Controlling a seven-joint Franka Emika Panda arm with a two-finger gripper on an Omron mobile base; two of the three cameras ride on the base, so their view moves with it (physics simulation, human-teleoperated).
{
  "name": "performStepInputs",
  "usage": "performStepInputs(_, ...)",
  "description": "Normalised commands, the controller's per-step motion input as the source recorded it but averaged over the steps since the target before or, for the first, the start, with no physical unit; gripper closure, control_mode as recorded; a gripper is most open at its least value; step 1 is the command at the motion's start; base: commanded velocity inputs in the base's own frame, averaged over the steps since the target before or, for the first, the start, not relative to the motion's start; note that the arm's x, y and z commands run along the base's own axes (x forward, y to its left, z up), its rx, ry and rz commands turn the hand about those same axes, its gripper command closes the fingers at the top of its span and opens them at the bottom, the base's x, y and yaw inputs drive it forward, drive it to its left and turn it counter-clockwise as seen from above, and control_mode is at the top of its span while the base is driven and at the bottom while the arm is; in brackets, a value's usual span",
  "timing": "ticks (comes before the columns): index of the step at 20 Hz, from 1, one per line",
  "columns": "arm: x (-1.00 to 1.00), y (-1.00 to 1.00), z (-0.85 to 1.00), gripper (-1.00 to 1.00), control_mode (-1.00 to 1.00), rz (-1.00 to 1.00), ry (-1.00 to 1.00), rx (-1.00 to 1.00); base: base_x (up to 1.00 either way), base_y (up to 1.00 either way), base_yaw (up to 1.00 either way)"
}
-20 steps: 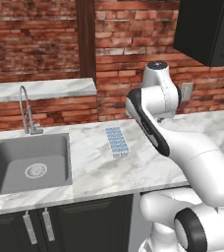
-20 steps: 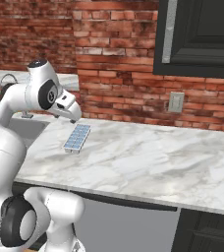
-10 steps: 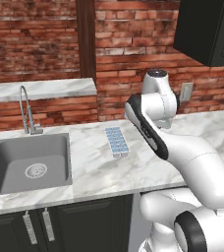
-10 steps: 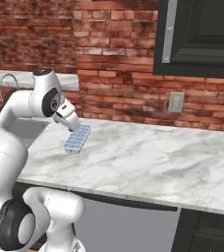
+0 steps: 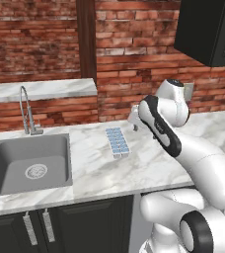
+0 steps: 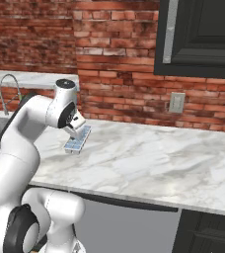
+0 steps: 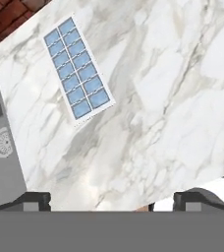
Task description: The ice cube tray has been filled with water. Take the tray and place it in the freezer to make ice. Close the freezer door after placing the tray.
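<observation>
The jaws [image 7: 111,199] stand spread as wide as they go and hold nothing; in the hand view the two dark fingertips [image 7: 33,200] rise at the bottom corners with bare marble between them. Over the last second the arm has swung its wrist forward and down toward the ice cube tray [image 7: 76,68], and the jaws have eased out the last little way to full width. In the judgement of this moment, that is an approach being set up: the hand is above the tabletop [image 7: 173,98] and the tray lies ahead of the fingertips, not yet between them, so the grasp has not begun and everything after it, carrying to the freezer and shutting its door, is still to do.

The tray lies flat on the marble, apart from the jaws, its long side running away from the hand at a slant. From the left base view it [image 5: 117,142] sits just beside the sink [image 5: 30,160], on the tabletop between the basin and the arm; from the right base view its far end [image 6: 84,134] shows past the wrist. The water [image 7: 87,74] fills its two rows of square cells, pale blue and level, with none visible on the marble around it. The sink basin shows only its drain, and the faucet [image 5: 26,111] stands behind it.
</observation>
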Motion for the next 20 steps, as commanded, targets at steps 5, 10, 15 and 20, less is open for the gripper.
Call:
performStepInputs(5,0.31,0.00,-0.32,-1.00,-1.00,0.07,0.00,0.06,0.00,0.00,0.00)
performStepInputs(10,0.43,0.00,-0.34,-1.00,-1.00,0.04,-0.03,0.06,0.00,0.00,0.00)
performStepInputs(15,0.29,0.00,-0.39,-1.00,-1.00,0.03,0.00,0.02,0.00,0.00,0.00)
performStepInputs(20,0.12,0.00,-0.30,-1.00,-1.00,0.00,0.00,0.00,0.00,0.00,0.00)
